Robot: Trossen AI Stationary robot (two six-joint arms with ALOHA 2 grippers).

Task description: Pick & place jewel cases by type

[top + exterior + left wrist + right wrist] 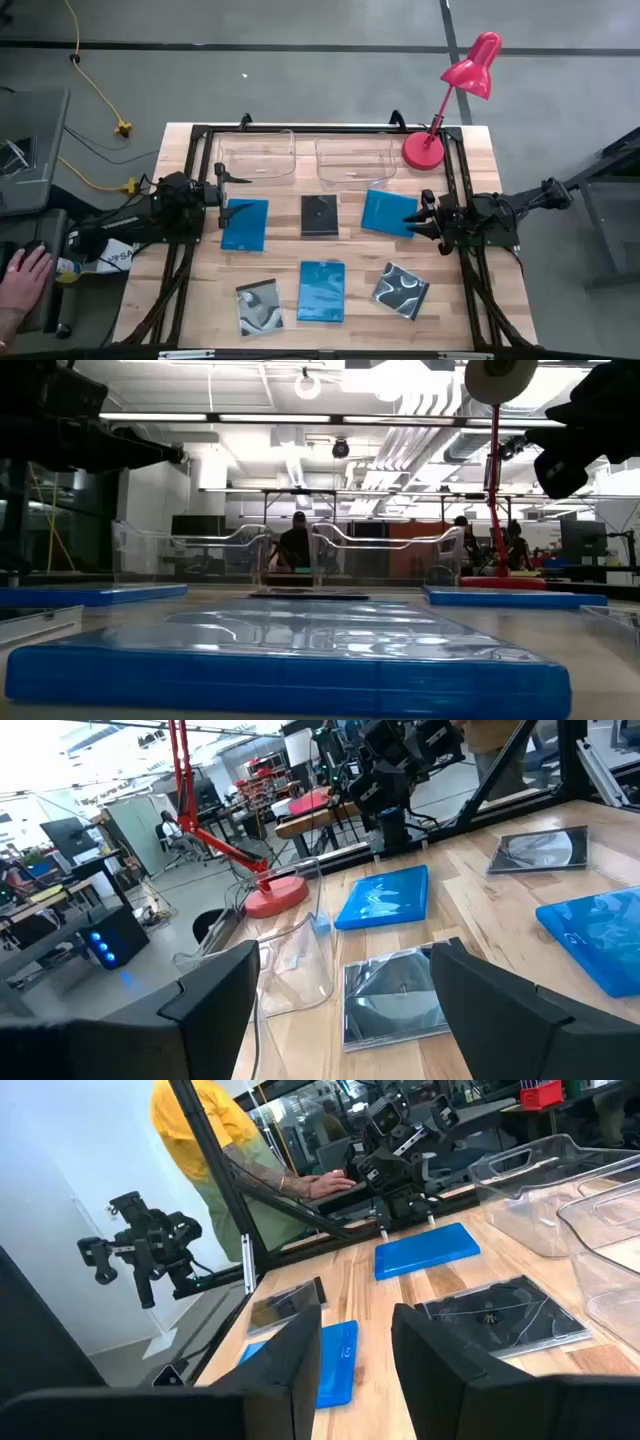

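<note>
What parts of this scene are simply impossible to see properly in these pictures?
- Low view: the front blue case fills the foreground and blocks most of the table behind it, and the swirl-covered cases are cut off by the side edges.
- Low view: both grippers are cut off by the top edge.
- High view: whether the clear tubs hold anything is hard to tell through the glare.
- Right wrist view: the person is cut off at the top edge.

Six jewel cases are lying flat in two rows. In the far row, a black case (pixel 319 215) is lying between two blue cases (pixel 244 224) (pixel 388 212). In the near row, a blue case (pixel 321 291) is flanked by two silvery swirl-covered cases (pixel 259 306) (pixel 401 290).
</note>
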